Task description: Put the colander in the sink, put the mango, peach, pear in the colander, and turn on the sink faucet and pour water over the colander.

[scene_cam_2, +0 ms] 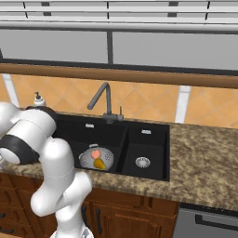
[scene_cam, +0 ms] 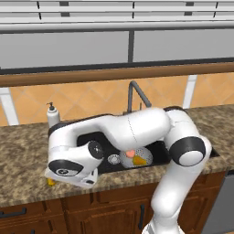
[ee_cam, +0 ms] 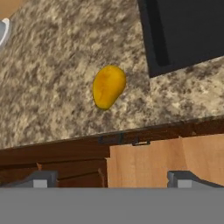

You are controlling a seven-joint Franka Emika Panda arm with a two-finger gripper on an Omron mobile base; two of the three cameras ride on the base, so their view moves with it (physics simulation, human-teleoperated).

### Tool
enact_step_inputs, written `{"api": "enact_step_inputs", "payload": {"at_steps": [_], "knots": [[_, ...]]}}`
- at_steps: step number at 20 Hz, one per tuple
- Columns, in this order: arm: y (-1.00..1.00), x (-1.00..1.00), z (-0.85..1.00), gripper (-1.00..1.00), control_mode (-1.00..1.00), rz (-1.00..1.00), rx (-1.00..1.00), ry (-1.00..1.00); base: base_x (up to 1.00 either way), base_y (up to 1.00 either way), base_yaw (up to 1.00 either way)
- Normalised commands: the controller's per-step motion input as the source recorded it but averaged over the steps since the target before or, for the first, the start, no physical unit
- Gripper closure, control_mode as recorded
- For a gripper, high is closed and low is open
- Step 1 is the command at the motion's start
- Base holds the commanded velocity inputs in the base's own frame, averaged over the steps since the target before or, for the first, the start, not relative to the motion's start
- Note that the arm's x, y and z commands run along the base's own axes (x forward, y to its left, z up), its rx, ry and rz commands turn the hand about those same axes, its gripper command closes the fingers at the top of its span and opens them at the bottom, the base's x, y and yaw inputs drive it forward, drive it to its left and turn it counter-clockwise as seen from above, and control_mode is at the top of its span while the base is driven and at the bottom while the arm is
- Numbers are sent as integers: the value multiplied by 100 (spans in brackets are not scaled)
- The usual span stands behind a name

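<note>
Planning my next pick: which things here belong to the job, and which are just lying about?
Job things: colander in the sink's large basin, holding the peach and pear; mango on the counter, ahead of the open gripper; sink faucet.

Lying about: soap pump bottle on the counter beside the sink.

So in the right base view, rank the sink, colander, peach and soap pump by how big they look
Largest to smallest:
1. sink
2. colander
3. soap pump, partly behind the arm
4. peach
</note>
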Motion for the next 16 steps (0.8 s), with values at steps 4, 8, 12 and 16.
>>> {"api": "enact_step_inputs", "payload": {"at_steps": [4, 8, 12, 16], "knots": [[0, 48, 73, -100, -100, 4, -26, 42, 0, 0, 0], [0, 47, 86, -100, -100, 0, -21, 42, 0, 0, 0], [-23, 43, 84, -100, -100, 0, -20, 43, 0, 0, 0], [-51, 51, 78, -100, -100, -8, -13, 33, 0, 0, 0]]}}
